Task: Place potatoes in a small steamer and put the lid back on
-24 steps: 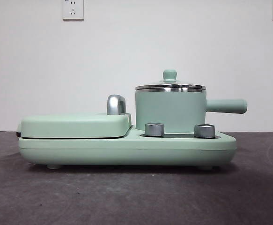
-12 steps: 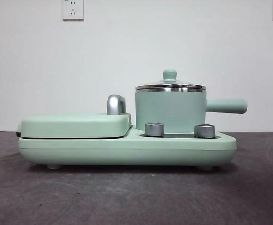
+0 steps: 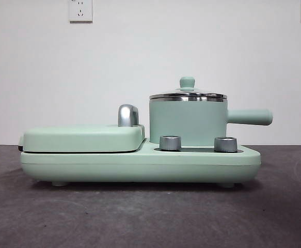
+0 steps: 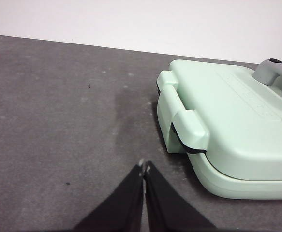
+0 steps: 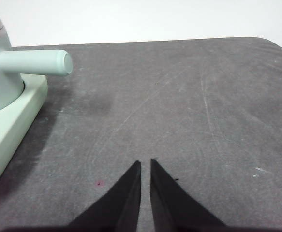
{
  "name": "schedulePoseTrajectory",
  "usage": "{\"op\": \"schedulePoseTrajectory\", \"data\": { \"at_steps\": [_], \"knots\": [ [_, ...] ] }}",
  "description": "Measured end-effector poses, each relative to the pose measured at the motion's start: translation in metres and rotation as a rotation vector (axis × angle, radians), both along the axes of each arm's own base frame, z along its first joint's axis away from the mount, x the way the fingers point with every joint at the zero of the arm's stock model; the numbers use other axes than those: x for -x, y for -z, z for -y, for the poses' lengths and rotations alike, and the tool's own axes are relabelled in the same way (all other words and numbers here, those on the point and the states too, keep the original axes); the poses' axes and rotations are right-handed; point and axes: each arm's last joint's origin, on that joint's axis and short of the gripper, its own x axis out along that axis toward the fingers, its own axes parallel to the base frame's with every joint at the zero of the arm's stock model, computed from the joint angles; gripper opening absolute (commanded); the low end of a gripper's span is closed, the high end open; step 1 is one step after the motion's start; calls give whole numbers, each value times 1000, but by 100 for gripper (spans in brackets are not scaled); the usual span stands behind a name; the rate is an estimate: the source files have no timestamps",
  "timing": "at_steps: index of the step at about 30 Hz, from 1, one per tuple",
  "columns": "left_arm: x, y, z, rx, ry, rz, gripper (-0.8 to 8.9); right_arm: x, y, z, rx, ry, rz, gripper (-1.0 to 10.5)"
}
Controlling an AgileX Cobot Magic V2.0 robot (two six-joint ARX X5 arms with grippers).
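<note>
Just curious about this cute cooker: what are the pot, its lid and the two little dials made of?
The pot looks like matte mint-painted metal or plastic, with a shiny steel rim. The lid seems steel-rimmed with a mint knob; its glass hardly shows edge-on. The dials look like brushed metal.

Bright, even light; soft shadows under the cooker base (image 3: pixel 140 165), all views fairly sharp.

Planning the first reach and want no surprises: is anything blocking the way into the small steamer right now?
Yes. The lid sits closed on the small steamer, covering its opening, so it must come off first. No potato shows in any view. Both end effectors, left and right, wait over bare table, beside the appliance.
</note>
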Motion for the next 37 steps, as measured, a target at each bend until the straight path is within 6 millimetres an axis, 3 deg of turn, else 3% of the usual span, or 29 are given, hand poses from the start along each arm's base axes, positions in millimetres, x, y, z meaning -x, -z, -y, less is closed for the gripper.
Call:
{"op": "schedulePoseTrajectory", "data": {
  "at_steps": [37],
  "knots": [
    [0, 0, 0, 0, 0, 0, 6, -1, 1, -1, 45, -54, 17, 28]
  ]
}}
